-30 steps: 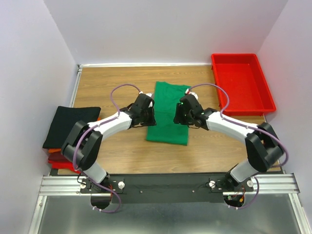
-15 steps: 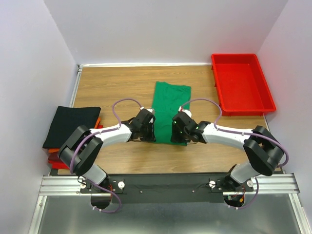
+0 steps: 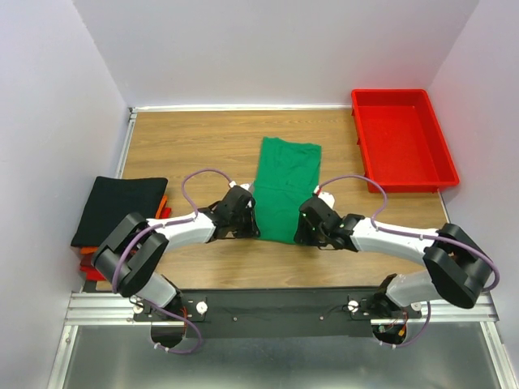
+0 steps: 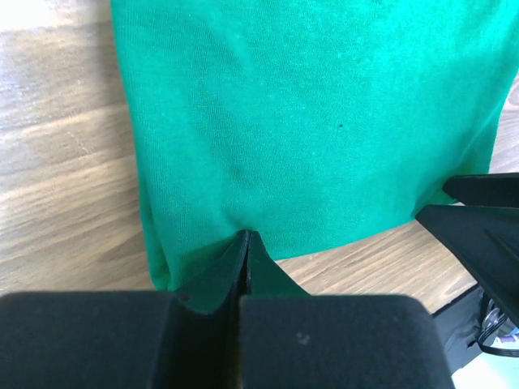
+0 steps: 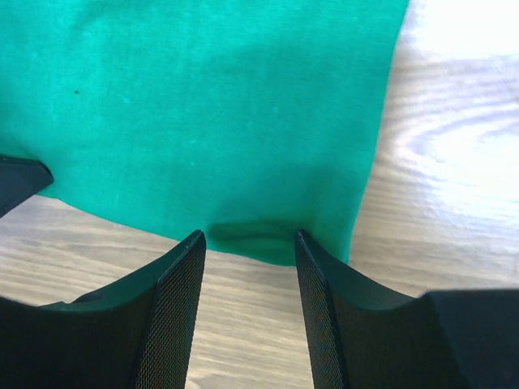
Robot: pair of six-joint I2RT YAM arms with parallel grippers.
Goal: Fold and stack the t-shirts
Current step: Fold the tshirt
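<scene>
Left gripper (image 4: 246, 237): jaws together, clamped on the near hem of the green t-shirt (image 4: 308, 113). Right gripper (image 5: 250, 237): jaws apart, straddling a small pucker in the same hem. The green t-shirt lies as 1 long strip mid-table (image 3: 186, 146). The black t-shirt (image 3: 117, 207) tops the stack at the left edge. The red tray (image 3: 401, 134) sits far right.

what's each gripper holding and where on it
The left gripper is shut on the near hem of the green t-shirt, at its left corner. The right gripper holds nothing yet: open, straddling the same hem near the right corner.
</scene>
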